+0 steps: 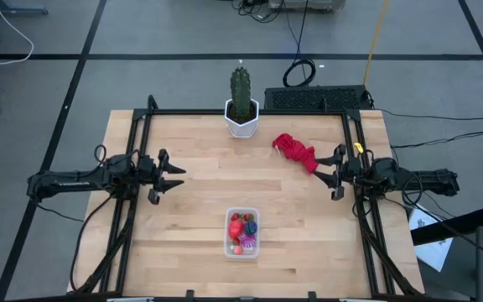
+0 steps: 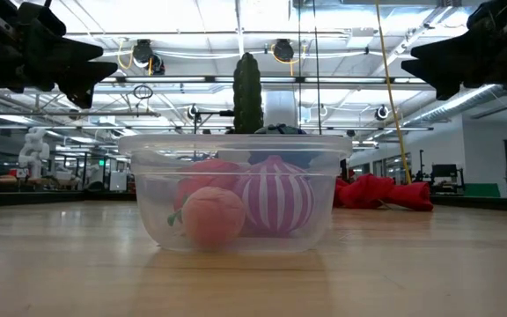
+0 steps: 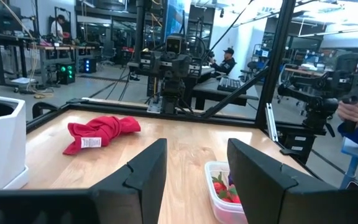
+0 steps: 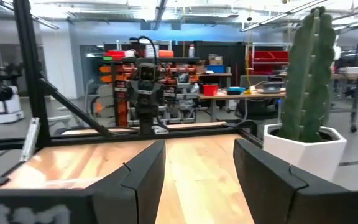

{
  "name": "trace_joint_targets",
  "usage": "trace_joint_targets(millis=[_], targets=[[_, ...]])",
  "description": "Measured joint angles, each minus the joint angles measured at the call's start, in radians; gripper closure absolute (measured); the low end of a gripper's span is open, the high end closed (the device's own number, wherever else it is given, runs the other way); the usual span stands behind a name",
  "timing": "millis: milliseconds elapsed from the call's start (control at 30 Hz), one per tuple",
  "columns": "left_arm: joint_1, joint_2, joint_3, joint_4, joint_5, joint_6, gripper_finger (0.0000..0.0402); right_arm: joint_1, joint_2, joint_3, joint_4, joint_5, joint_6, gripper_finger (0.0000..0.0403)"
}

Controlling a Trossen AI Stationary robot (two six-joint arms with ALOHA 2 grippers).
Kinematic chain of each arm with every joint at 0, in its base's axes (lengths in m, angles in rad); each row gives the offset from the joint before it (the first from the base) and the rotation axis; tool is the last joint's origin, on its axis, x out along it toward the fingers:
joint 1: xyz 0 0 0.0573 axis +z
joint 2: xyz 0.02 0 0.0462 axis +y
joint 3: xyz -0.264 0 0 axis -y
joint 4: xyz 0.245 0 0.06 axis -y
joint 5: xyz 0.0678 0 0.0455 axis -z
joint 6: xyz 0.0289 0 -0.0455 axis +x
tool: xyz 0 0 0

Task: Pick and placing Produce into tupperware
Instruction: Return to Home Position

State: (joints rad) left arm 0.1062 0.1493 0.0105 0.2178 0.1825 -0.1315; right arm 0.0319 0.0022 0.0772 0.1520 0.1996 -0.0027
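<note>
The fruits (image 1: pixel 243 225) all sit inside the tupperware (image 1: pixel 243 255), so nothing looks left to pick. The left gripper (image 1: pixel 174 179) waits well off to one side of the tupperware, the right gripper (image 1: pixel 324 168) to the other, each with fingers apart and empty, out of the way.

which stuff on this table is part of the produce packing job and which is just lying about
Part of the job:
small clear plastic rectangular tupperware
toy produce inside it: peach-coloured round fruit, magenta striped round piece, red strawberries
left gripper and right gripper, jaws open, one on each side of it

Just lying about:
crumpled red cloth
green cactus in a white hexagonal pot
</note>
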Motion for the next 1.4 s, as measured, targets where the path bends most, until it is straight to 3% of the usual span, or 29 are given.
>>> trace_joint_targets(millis=[1400], targets=[[-0.028, 0.006, 0.001, 0.03, 0.002, 0.008, 0.0227, 0.001, 0.0, 0.001, 0.029, -0.055, 0.009, 0.022]])
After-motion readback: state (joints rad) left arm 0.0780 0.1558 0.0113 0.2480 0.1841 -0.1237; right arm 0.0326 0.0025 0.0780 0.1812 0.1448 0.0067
